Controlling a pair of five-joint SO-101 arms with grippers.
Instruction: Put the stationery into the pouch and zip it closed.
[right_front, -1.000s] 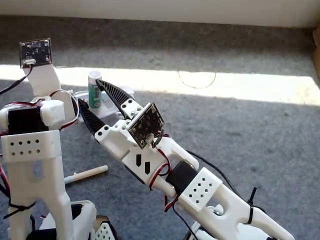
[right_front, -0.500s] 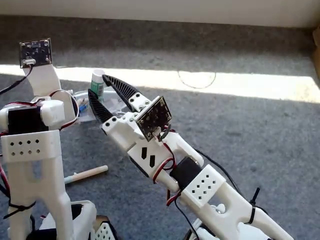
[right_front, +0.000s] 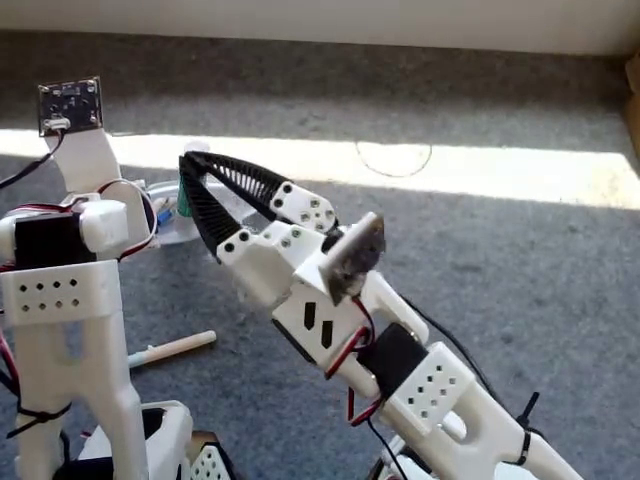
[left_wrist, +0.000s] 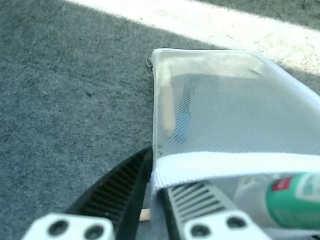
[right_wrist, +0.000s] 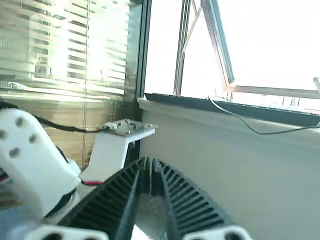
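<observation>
Between the L gripper's (left_wrist: 157, 175) fingers sat the rim of the pouch (left_wrist: 225, 115), pinched tight, so that arm was tied up holding it. The R gripper (right_front: 187, 165) hung just by the pouch mouth w/ its fingers closed tip to tip, nothing pinched that I could see. The glue stick (left_wrist: 292, 200) stood leaning just inside the rim, right beside the L fingers and close to the R tips. Deeper in, away from the L fingers, a pencil-like item (left_wrist: 167, 110) & a blue item (left_wrist: 183, 122) showed thru the mesh.

The pen (right_front: 172, 349) lay out on the carpet (right_front: 500, 260), well apart from the R fingertips, back toward the arm bases, long axis roughly crosswise to the R arm's reach. The L arm was nearer but busy, so I judged the R arm would have to swing back & set its fingers across the barrel.

Vs 1 s earlier: the R fingers had been spread either side of the stick, which stood upright. At 0.5 s it leaned. By now the fingers had shut, the wrist had rolled, and the stick still stood, leaning. L arm & pen hadn't shifted.
</observation>
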